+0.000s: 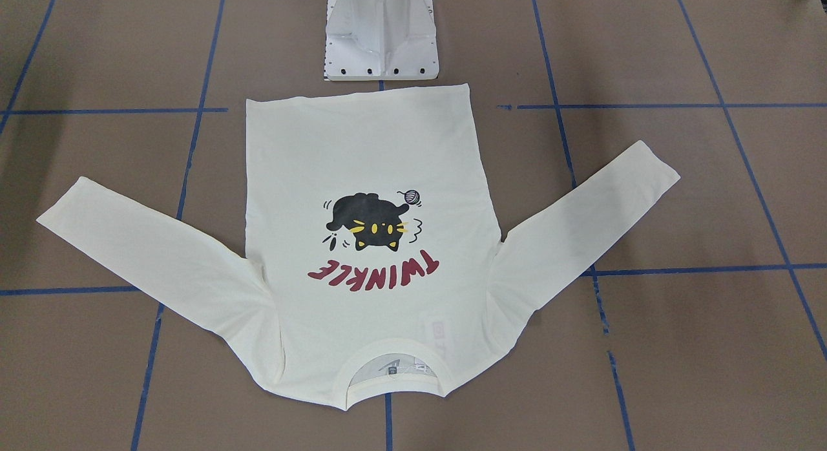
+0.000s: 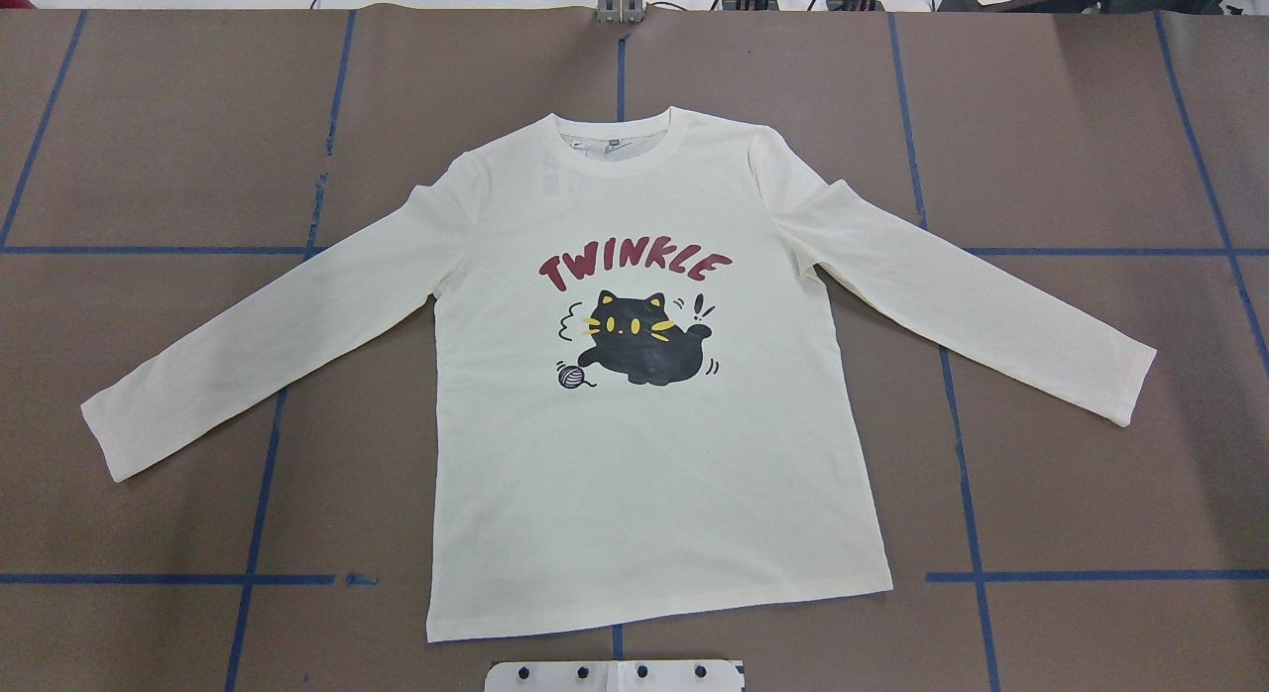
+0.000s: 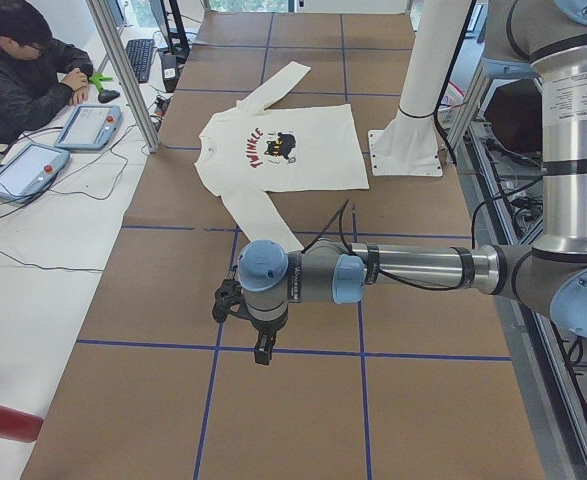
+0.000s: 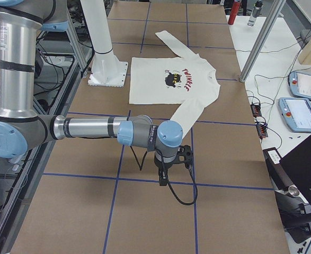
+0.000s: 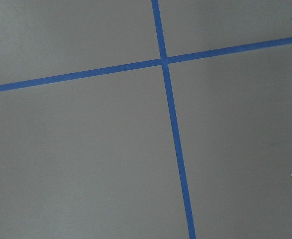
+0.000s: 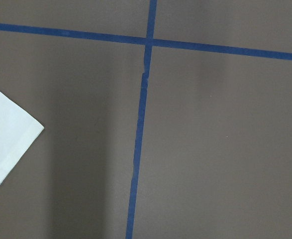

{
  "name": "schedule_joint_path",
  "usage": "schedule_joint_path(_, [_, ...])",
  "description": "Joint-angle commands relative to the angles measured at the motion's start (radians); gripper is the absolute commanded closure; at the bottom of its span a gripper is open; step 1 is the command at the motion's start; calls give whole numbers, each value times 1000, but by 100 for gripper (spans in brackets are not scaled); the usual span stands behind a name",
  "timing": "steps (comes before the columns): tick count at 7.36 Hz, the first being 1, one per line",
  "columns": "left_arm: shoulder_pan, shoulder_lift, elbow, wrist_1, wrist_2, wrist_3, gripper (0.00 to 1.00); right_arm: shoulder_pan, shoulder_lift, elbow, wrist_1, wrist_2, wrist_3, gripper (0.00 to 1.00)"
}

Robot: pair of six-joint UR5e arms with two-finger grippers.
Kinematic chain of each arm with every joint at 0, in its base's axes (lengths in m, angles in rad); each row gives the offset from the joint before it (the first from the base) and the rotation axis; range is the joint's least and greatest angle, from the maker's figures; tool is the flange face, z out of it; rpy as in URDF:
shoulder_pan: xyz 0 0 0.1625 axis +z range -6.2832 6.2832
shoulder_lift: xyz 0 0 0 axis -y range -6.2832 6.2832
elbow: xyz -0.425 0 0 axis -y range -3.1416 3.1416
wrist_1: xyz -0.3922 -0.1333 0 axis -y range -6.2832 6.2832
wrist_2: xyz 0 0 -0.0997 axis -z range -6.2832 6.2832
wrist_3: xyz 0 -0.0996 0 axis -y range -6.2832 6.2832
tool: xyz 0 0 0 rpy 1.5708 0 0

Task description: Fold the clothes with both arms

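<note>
The cream-white long-sleeved T-shirt [image 2: 644, 474] lies flat and print side up in the middle of the table, both sleeves spread out to the sides. It also shows in the front-facing view [image 1: 362, 147], with the collar away from the robot base. My left gripper [image 3: 263, 350] hangs over bare table beyond the shirt's left sleeve. My right gripper [image 4: 163, 180] hangs over bare table beyond the right sleeve. Neither touches the shirt. I cannot tell whether either is open or shut. The right wrist view shows a sleeve cuff [image 6: 9, 144].
The table is covered in brown paper with a grid of blue tape lines [image 2: 278, 414]. The white pedestal base [image 1: 381, 34] stands just behind the shirt's hem. A seated operator [image 3: 23, 70] and teach pendants [image 3: 88, 125] are at the far table side.
</note>
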Motion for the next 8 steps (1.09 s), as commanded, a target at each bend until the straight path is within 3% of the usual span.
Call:
schedule_joint_path(1, [0, -2, -5, 0, 3, 1, 0, 0, 0, 4, 0, 2, 0, 0])
schedule_joint_path(5, [2, -6, -24, -40, 5, 1, 0, -2, 15, 14, 1, 5, 2, 0])
schedule_joint_path(8, [3, 7, -2, -223, 17, 10, 0, -14, 47, 15, 9, 5, 15, 0])
